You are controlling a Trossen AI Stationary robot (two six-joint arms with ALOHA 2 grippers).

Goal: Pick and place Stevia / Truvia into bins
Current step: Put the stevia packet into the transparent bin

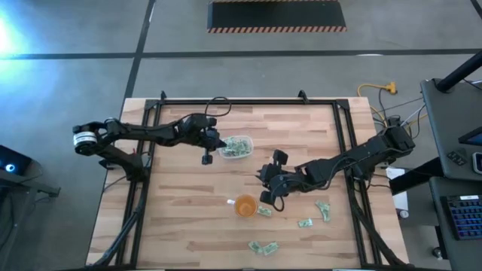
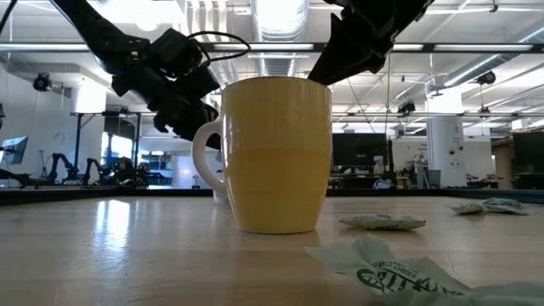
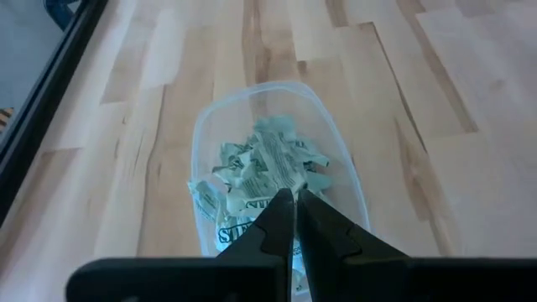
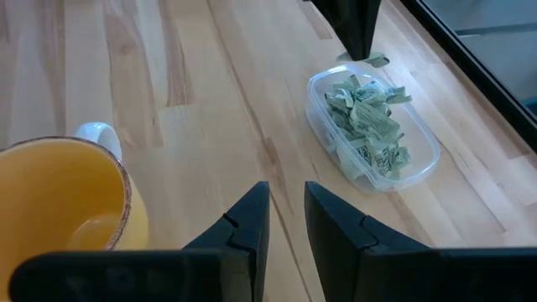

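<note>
Overhead, left gripper (image 3: 292, 220) closed above tub (image 3: 344, 176)

Only partial print legible. Dark green letters, seemingly "ST", on a sachet (image 3: 225, 231) lying in the clear tub (image 3: 201, 134), just beside the closed fingertips of the left gripper (image 3: 293, 200). Curved dark green lettering on the nearest sachet (image 2: 399, 274) in the low view, too skewed to read. Nothing readable on the packets near the right gripper (image 4: 285, 197).
</note>
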